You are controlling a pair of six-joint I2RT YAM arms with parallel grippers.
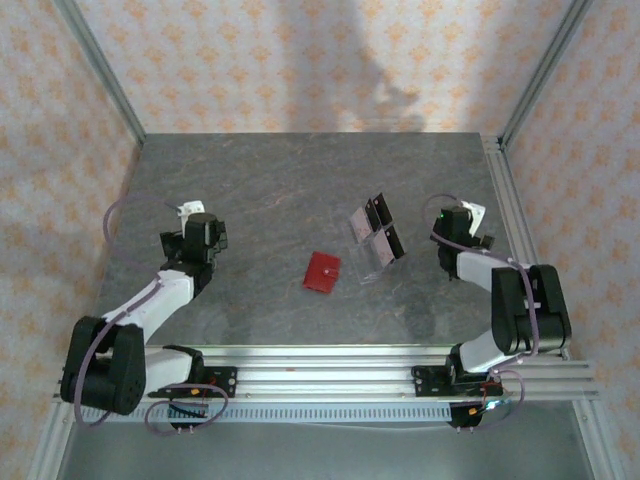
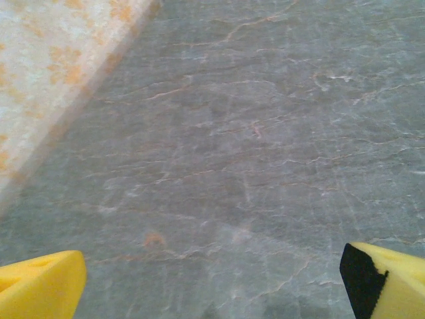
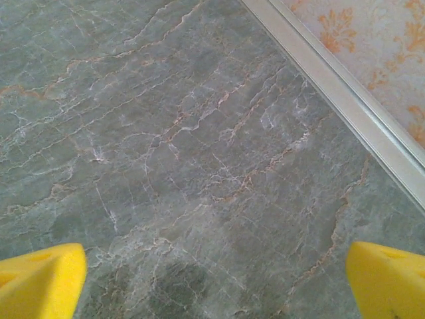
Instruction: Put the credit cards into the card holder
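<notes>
Your left claw (image 2: 212, 289) spread wide above bare table (image 1: 270, 180), your right claw (image 3: 214, 284) spread wide too, red card holder (image 1: 322, 271) lying between them, credit cards (image 1: 376, 232) clustered near it on your right claw's side, neither claw touching either

A small red square card holder (image 1: 322, 271) lies on the grey desk (image 1: 250, 180). Pale, black-banded credit cards (image 1: 376, 232) lie near it, farther right.
</notes>
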